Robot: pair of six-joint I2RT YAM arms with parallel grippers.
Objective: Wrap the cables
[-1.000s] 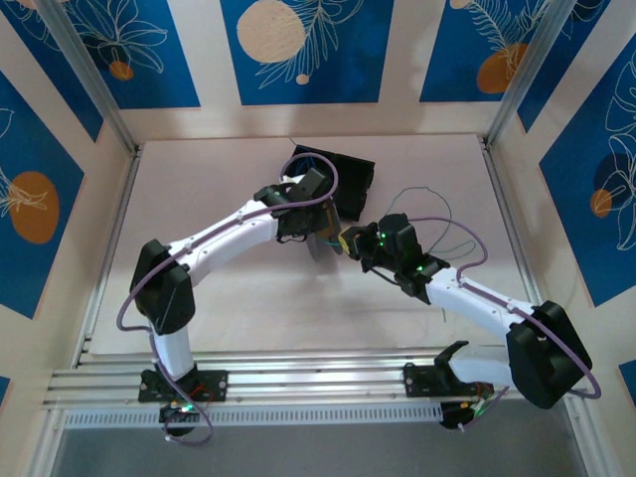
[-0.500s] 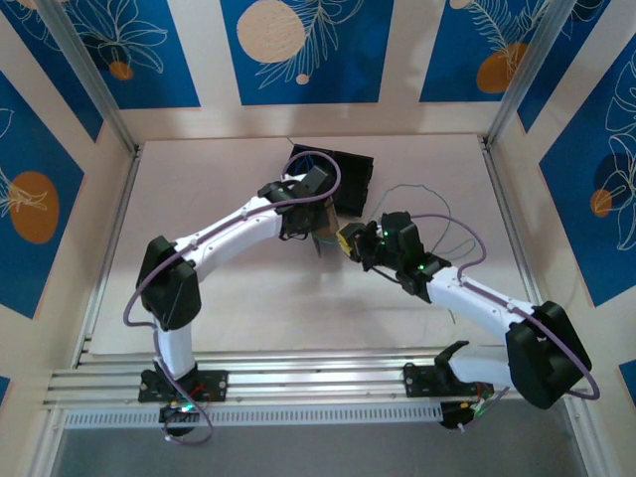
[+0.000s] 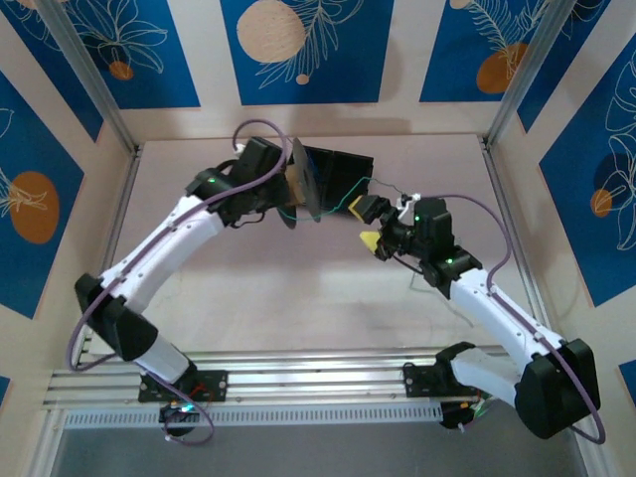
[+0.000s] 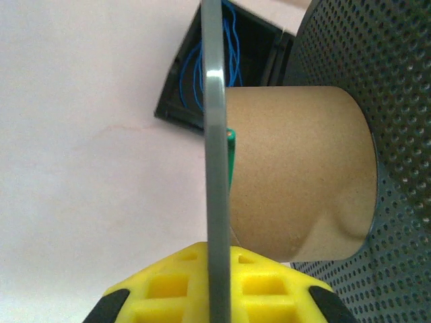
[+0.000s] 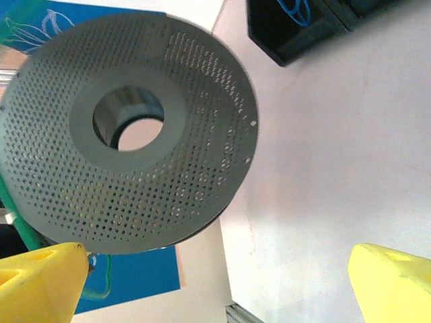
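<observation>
Now the left gripper (image 4: 214, 286) pinches the spool (image 3: 303, 189) by its flange, axis aimed at the wide-spread right gripper (image 3: 369, 225), which sits nearer the green cable (image 4: 231, 151) trailing off the core, blue cables (image 4: 194, 74) waiting in the black tray (image 3: 353, 164) behind.

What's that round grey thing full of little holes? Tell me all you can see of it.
It is a spool: two thin grey discs, perforated and metal-looking, joined by a brown cardboard core with a hole through the middle. The left gripper is shut on one disc's rim, holding it on edge beside the black tray. A green cable meets the core.
</observation>
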